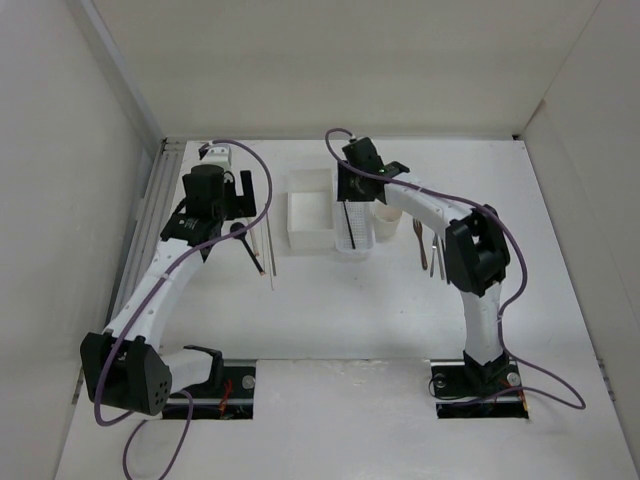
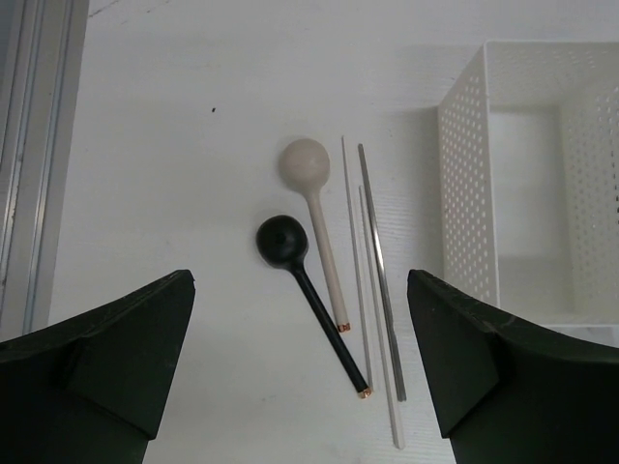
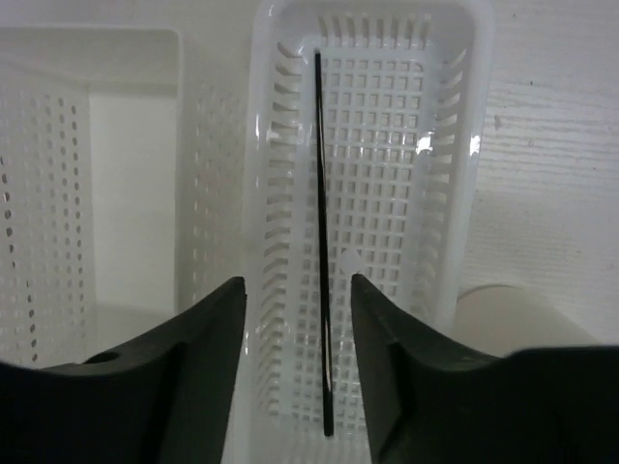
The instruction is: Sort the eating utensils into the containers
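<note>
- In the right wrist view, the narrow white perforated plastic tray [image 3: 464, 145] fills the centre of the frame. One thin black chopstick [image 3: 322, 242] lies lengthwise in it, running from the top end to the lower edge.
- Your right tool [image 3: 298, 283] hangs over that tray with its fingers apart. The chopstick sits in the gap between them, and neither finger touches it.
- The white square perforated box [image 3: 58, 193] stands just beside the tray, at the left of that frame.
- The small cream round cup [image 3: 513, 309] shows at the lower right. You cannot tell what is inside it.
- In the left wrist view, your left tool [image 2: 300, 275] is spread wide above the desk [image 2: 174, 145].
- Below it, centre frame, a beige spoon [image 2: 319, 222] and a black spoon [image 2: 309, 290] lie with their handles side by side.
- Just right of the spoons lie a pale thin chopstick [image 2: 353, 242] and a grey one [image 2: 377, 271].
- In the top view, one small brown fork lies on the desk right of the cup.
</note>
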Available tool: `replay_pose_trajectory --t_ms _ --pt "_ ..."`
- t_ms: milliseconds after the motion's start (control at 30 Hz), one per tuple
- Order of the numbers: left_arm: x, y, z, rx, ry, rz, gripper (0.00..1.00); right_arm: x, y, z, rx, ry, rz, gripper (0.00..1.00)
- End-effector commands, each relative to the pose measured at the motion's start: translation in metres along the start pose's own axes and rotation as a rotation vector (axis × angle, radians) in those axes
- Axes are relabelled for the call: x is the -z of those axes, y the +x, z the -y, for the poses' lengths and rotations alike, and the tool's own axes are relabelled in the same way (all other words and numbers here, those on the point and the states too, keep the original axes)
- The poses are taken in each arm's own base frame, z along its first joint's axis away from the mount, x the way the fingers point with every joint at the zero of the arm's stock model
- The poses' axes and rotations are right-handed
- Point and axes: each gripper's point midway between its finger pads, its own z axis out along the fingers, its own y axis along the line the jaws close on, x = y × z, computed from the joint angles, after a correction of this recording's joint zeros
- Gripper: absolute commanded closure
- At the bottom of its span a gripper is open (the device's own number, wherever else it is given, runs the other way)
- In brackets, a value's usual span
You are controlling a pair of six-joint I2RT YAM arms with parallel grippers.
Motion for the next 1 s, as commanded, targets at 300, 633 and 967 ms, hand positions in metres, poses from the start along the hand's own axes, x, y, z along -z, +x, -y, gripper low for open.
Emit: replay_pose_trajectory --t_ms 300,633,967 --pt "0.017 -0.042 -0.001 0.021 -0.009 0.114 0.09 0.144 -0.109 0.058 -0.028 0.109 0.31 0.41" --pt "0.015 -0.032 -0.004 0.012 -0.019 0.115 0.09 0.111 0.051 0.238 -0.08 0.184 -0.211 0.78" --pt "0.014 -0.035 -0.004 0.006 -0.018 0.126 0.09 0.073 0.103 0.256 -0.125 0.253 -0.32 0.75"
